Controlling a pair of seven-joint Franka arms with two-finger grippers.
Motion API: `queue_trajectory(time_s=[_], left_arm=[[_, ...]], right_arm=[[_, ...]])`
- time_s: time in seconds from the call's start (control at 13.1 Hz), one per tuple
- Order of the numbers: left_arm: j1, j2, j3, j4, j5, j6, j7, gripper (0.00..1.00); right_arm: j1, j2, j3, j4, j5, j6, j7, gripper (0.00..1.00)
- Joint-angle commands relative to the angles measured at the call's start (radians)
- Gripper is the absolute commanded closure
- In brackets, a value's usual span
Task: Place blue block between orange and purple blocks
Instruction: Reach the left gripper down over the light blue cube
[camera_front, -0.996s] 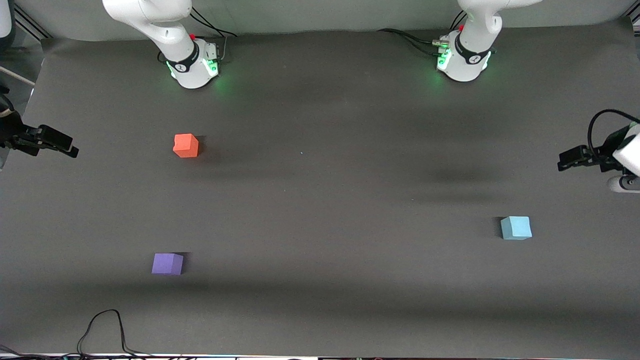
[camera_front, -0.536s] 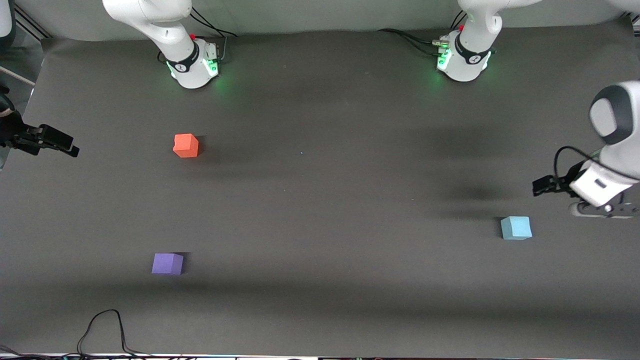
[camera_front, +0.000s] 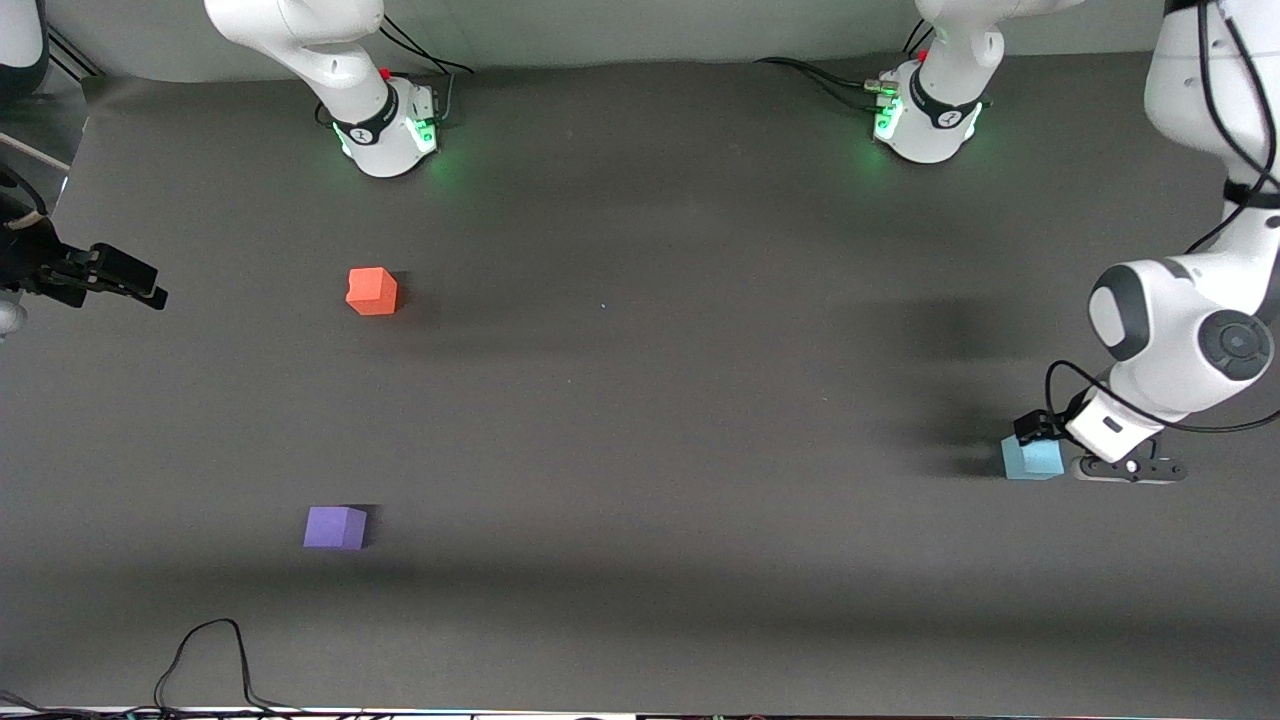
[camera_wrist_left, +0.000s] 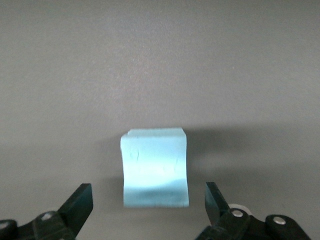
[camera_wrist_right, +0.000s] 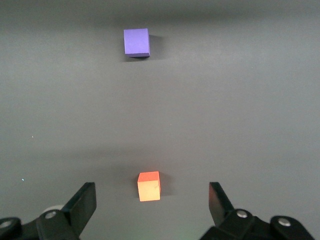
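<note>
Sky-blue block sits on the grey table at the left arm's end, below the left gripper's wide-open, empty fingers. The right gripper waits spread and empty above the orange block, which lies farther from the front camera than the purple block.

The sky-blue block sat flat toward the left arm's end; the orange block and purple block lay well apart.

Dark grey tabletop under soft overhead light

A matte grey mat covers the table, with broad soft shadows across it. A pale wall strip runs along its top edge; a black cable loops at the near edge.
</note>
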Motion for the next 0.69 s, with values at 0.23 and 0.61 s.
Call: queue_trajectory(time_s=[0.23,0.61], left_arm=[[-0.003,0.081,-0.001,0.017,-0.009,0.12,0.014,0.0],[-0.006,0.101,-0.001,0.054,-0.01,0.108,0.003,0.0]], right_arm=[[0.006,-0.007,-0.003,0.008,-0.014,-0.014,-0.039,0.0],[0.006,-0.006,-0.009,0.008,-0.014,-0.012,-0.04,0.0]])
